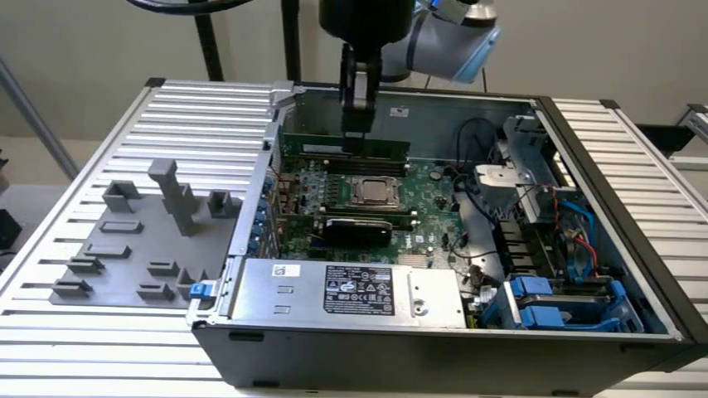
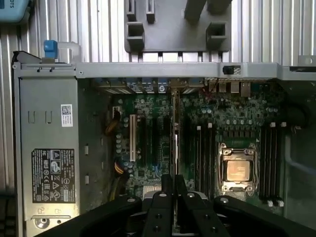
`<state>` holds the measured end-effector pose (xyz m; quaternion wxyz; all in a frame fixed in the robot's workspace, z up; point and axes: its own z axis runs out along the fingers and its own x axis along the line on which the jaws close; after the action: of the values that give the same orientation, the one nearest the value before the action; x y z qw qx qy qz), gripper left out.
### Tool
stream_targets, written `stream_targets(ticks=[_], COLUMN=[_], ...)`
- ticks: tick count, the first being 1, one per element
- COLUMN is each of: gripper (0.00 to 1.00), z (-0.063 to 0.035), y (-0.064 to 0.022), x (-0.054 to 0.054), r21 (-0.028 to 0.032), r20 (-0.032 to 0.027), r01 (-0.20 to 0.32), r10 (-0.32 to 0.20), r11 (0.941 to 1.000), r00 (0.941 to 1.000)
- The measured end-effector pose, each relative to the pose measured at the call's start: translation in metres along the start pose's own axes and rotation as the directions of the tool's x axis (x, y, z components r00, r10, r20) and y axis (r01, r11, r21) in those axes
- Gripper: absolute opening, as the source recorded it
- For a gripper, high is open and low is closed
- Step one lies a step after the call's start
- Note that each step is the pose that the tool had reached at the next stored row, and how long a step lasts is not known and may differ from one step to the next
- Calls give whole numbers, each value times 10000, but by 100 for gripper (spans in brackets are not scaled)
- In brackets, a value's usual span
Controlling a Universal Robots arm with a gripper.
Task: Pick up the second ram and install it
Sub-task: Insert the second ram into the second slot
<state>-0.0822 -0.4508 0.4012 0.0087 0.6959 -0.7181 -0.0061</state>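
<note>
**Claw pinched on the second ram over the open case**

The black two-fingered claw (image 1: 354,131) stands narrow, its fingers (image 2: 159,212) nearly together and pinched on the top edge of the second ram (image 1: 321,148), a long, thin green circuit-board stick with dark chips along its face. In the wrist view the stick shows edge-on as a thin line running out from between the fingers. It lies level, lengthwise along the memory slots, over the power supply side of the square silver CPU socket (image 1: 374,192). It is held well above the board, not in a slot.

On the socket's near side is a wider black rectangular card (image 1: 354,226). Nearer still, the grey metal power supply box (image 1: 432,290) carries a black label (image 1: 357,290) with white print and a small white barcode sticker (image 1: 285,271). None of the writing can be read. All this sits inside the dark open computer case (image 1: 443,356). At the exterior view's left, grey plastic fixture blocks (image 1: 144,240) rest on the ribbed metal desk (image 1: 66,348).
</note>
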Motion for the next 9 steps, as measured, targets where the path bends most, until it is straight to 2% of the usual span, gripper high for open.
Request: stream_targets(ticks=[9], gripper=[0], z=[158], y=[-226], x=[-241], r21=[0], r20=[0], r01=[0], r10=[0], r11=[10000], r00=[10000])
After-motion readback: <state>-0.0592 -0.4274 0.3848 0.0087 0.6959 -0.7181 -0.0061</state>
